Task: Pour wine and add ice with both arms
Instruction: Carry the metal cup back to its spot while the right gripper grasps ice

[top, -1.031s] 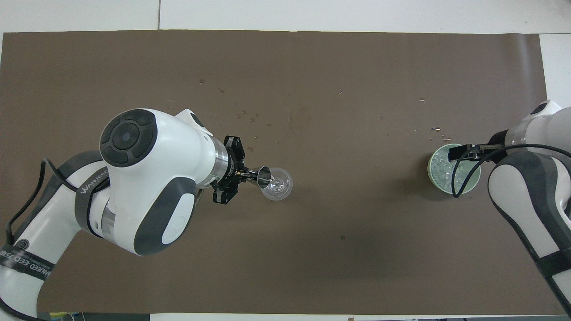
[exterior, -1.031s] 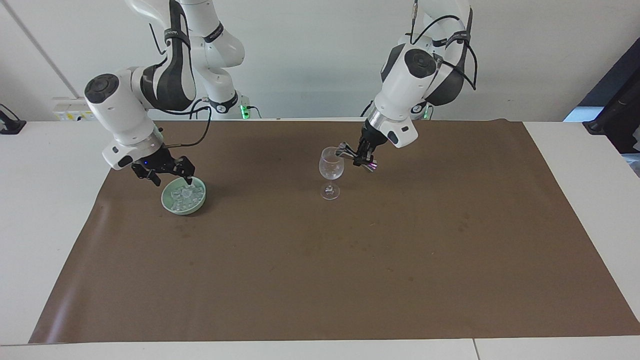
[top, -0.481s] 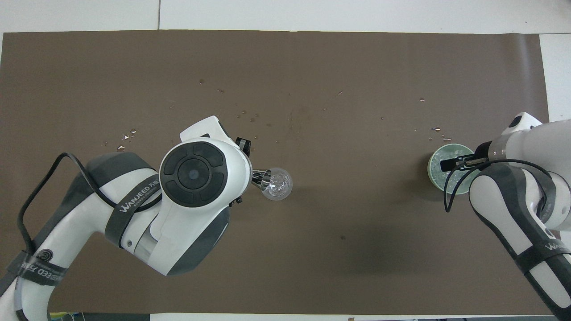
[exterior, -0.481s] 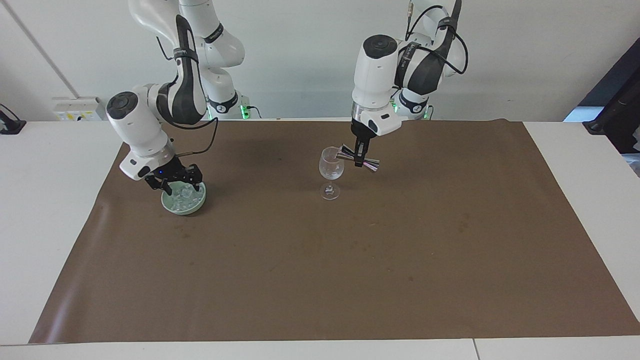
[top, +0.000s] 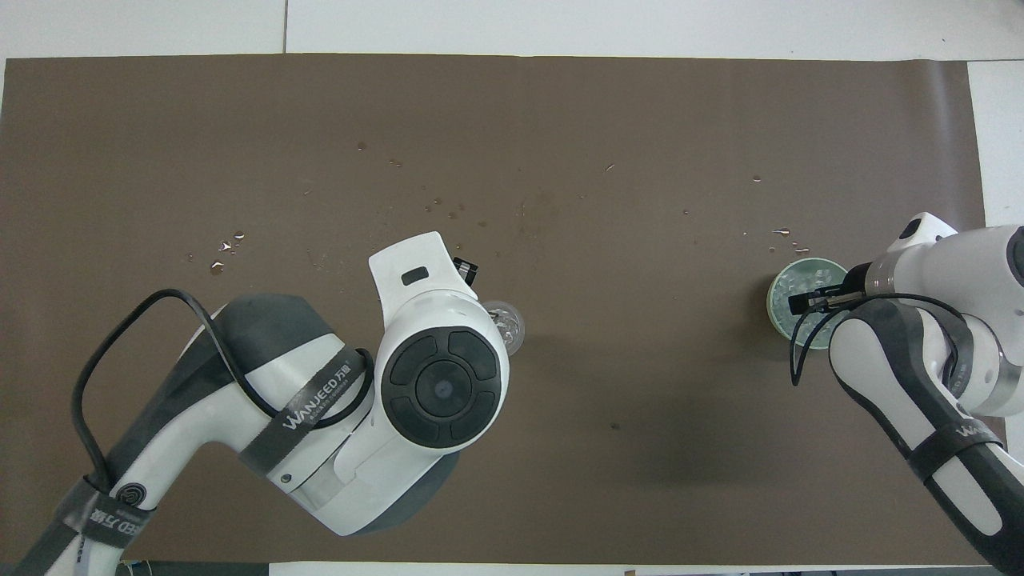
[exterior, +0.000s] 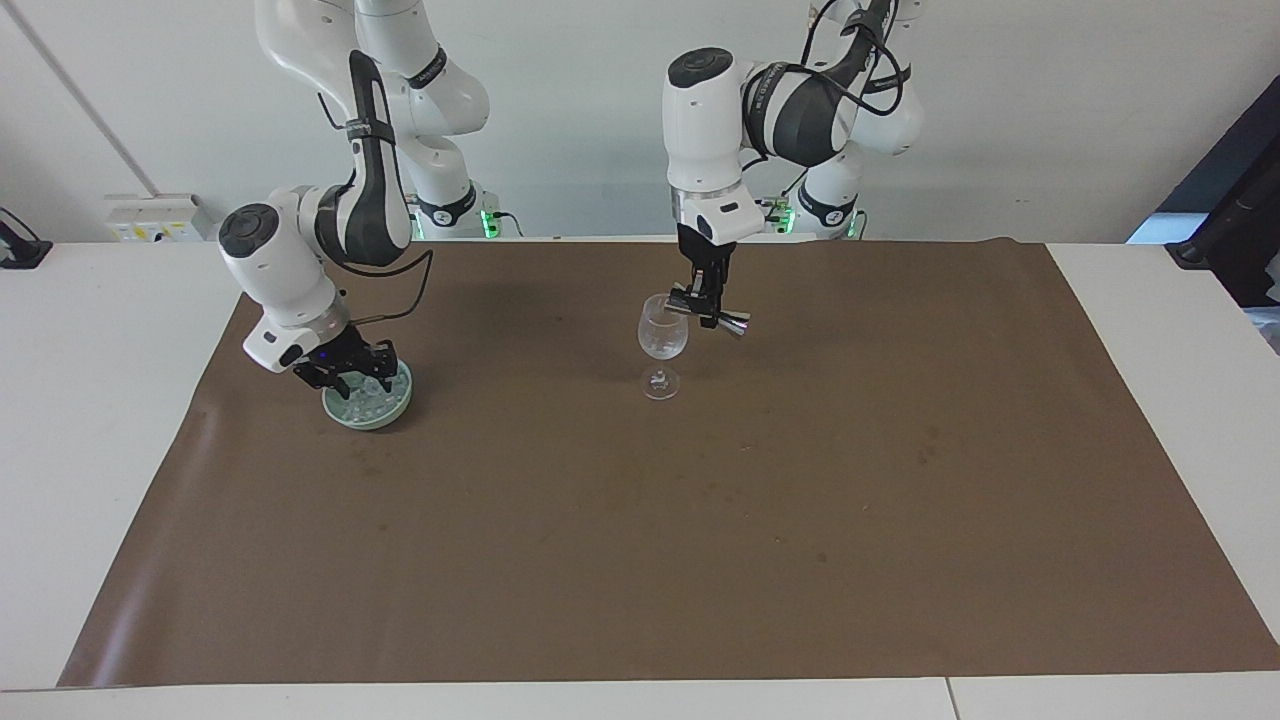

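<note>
Facing view: shows the left gripper point(exterior: 703, 300) hanging straight down over the wine glass point(exterior: 662, 340), clamped on a small metal jigger point(exterior: 712, 316). Shows the jigger tilted, upper end at the rim of the glass, lower end pointing toward the left arm's end of the table point(exterior: 100, 400). Shows the glass upright on its foot on the brown mat point(exterior: 700, 520), about midway between the two arms. Places the right gripper point(exterior: 352, 380) low over the pale green dish point(exterior: 372, 415), tips down among the ice point(exterior: 368, 398) heaped inside. Cannot tell whether that gripper is apart or together, nor whether any cube is caught in it. Puts the dish on the mat toward the right arm's end of the table, about as near to the robots as the glass and well apart from it.

Overhead view: hides the left gripper and the jigger under the left arm's white wrist, leaving only an edge of the wine glass point(top: 509, 326) in sight beside it. Shows the right gripper point(top: 802, 303) reaching in over the dish point(top: 774, 298), with ice point(top: 804, 278) visible in the uncovered part. Again gives no clear reading of apart or together for the right gripper. Shows small wet drops point(top: 448, 213) scattered on the mat point(top: 560, 104), farther from the robots than the glass, and a few more just beside the dish
</note>
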`<state>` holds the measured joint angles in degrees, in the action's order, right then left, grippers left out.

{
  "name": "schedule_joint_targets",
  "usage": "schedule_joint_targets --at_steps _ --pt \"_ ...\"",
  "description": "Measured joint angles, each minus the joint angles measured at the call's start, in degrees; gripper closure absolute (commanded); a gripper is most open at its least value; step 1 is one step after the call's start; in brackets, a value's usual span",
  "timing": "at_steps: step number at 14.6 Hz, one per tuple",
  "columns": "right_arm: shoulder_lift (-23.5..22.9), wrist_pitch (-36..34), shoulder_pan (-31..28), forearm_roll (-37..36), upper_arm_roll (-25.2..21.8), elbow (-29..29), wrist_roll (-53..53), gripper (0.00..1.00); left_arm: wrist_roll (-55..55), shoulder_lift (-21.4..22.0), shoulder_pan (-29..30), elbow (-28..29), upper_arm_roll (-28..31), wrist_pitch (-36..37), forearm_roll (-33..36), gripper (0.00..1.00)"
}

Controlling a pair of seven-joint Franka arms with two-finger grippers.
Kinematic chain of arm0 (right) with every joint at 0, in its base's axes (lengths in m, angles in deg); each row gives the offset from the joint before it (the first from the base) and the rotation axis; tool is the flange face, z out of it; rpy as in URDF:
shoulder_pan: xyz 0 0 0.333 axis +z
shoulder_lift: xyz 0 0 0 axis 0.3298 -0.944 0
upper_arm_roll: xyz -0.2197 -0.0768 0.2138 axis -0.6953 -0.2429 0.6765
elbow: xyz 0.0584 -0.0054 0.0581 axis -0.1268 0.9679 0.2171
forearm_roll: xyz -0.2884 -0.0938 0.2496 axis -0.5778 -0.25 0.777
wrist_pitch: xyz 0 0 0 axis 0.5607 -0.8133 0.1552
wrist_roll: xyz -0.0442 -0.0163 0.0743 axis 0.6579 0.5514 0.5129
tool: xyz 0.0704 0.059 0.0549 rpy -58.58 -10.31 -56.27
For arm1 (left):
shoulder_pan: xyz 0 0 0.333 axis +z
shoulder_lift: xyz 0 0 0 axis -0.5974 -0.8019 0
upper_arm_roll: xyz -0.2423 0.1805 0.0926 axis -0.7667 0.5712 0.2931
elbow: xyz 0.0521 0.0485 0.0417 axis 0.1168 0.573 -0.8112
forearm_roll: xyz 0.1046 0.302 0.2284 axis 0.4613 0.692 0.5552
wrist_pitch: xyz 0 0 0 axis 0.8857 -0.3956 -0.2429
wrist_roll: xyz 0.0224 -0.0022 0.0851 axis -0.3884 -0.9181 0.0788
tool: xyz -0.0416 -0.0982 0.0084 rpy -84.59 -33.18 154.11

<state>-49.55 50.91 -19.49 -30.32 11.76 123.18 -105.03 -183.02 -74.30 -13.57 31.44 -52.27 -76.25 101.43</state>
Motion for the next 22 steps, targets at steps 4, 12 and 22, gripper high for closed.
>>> schedule_joint_targets --at_steps 4,12,22 --pt "0.0 0.0 0.01 0.0 0.11 0.0 -0.14 0.4 -3.35 0.0 -2.03 -0.21 -0.01 0.41 5.85 1.0" --pt "0.0 -0.01 0.01 0.0 0.11 0.65 -1.24 0.41 -7.74 0.04 -2.0 -0.56 -0.07 0.63 8.38 1.0" --pt "0.03 -0.01 0.01 0.0 0.11 1.5 -1.31 0.45 19.25 0.34 19.07 -2.2 1.07 1.06 -29.63 1.0"
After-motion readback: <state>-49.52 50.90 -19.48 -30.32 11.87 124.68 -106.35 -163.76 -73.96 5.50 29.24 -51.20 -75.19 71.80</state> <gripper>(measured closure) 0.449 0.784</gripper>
